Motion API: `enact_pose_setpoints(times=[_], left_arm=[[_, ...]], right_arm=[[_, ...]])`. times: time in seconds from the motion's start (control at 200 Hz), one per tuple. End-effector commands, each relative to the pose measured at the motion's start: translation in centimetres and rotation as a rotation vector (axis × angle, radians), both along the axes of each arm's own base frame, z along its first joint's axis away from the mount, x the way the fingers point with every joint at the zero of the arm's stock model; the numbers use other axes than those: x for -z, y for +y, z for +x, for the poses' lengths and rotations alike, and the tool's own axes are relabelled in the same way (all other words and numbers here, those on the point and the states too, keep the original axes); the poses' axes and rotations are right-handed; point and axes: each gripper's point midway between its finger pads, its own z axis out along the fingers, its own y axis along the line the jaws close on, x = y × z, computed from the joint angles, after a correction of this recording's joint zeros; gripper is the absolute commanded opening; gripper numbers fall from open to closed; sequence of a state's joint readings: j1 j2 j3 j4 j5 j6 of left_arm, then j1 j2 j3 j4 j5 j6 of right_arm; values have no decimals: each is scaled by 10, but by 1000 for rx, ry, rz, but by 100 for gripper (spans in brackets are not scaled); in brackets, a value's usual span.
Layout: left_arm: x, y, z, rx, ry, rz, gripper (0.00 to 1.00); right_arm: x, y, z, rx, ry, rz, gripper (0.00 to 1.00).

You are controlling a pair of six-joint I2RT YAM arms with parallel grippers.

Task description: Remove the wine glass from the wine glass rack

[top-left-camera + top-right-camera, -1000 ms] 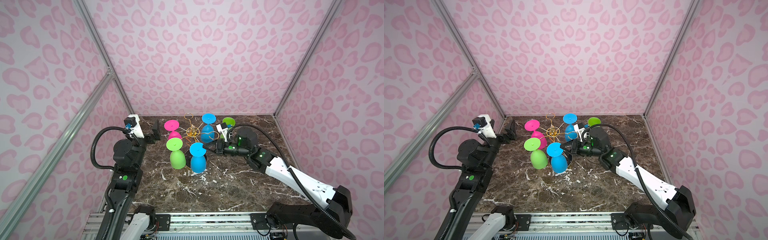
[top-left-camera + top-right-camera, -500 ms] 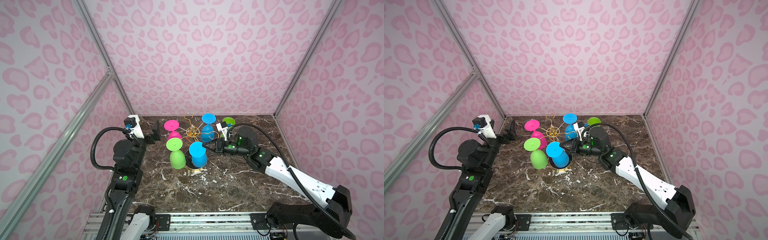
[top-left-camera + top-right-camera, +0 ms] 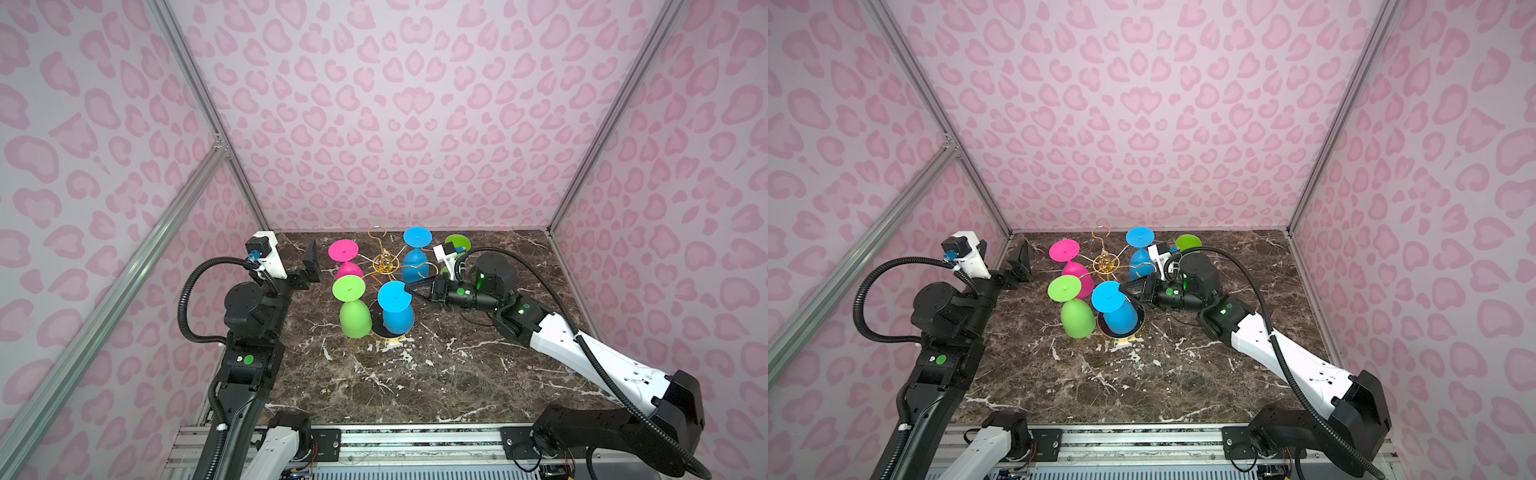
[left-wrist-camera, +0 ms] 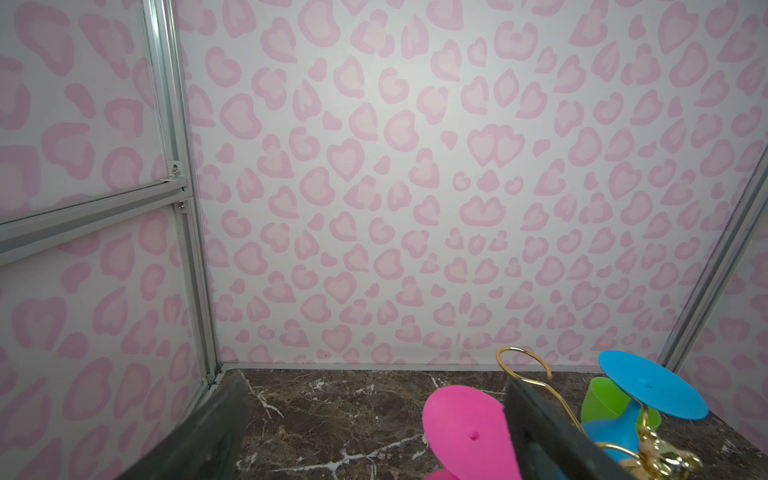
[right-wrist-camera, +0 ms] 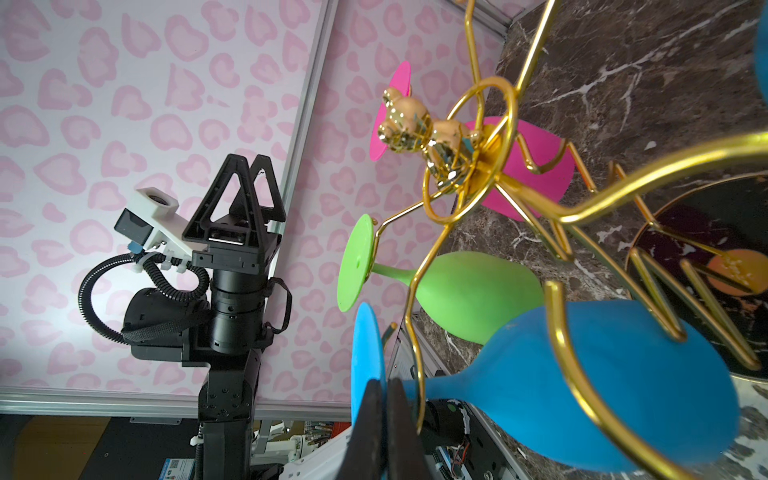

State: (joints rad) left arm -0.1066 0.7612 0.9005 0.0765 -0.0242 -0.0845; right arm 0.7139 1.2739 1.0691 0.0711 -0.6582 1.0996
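The gold wire wine glass rack point(image 3: 384, 262) point(image 3: 1106, 262) stands at the back middle of the marble floor, with its black round base point(image 3: 1100, 326) under the front glasses. Several coloured glasses hang from it upside down. The front blue wine glass point(image 3: 397, 309) point(image 3: 1115, 307) point(image 5: 602, 374) hangs from a wire arm, tilted. My right gripper point(image 3: 409, 289) point(image 3: 1122, 286) point(image 5: 384, 399) is shut on the edge of its round foot. Left of the rack, beside the pink glass point(image 3: 344, 257) point(image 4: 465, 432), my left gripper point(image 3: 309, 266) point(image 3: 1019, 266) point(image 4: 374, 386) is open and empty.
A green glass point(image 3: 353, 309) hangs just left of the blue one, and a second blue glass point(image 3: 415, 257) hangs at the back. Another green glass point(image 3: 457, 243) shows behind the right wrist camera. Pink patterned walls close in on three sides.
My right gripper's jaws have closed fully on the blue glass's foot. The blue bowl has swung slightly toward the rack's post. The left arm has not moved.
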Motion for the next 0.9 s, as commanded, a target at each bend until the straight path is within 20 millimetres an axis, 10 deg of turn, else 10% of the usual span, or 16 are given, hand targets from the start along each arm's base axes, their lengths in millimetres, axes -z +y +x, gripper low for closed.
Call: enact_pose_setpoints(times=[0.0, 0.895], left_arm=[[-6, 0, -2, 0, -27, 2, 97], [-9, 1, -8, -1, -41, -3, 97]], right_arm=[[-13, 1, 0, 1, -29, 38, 0], [-27, 0, 15, 69, -58, 54, 0]])
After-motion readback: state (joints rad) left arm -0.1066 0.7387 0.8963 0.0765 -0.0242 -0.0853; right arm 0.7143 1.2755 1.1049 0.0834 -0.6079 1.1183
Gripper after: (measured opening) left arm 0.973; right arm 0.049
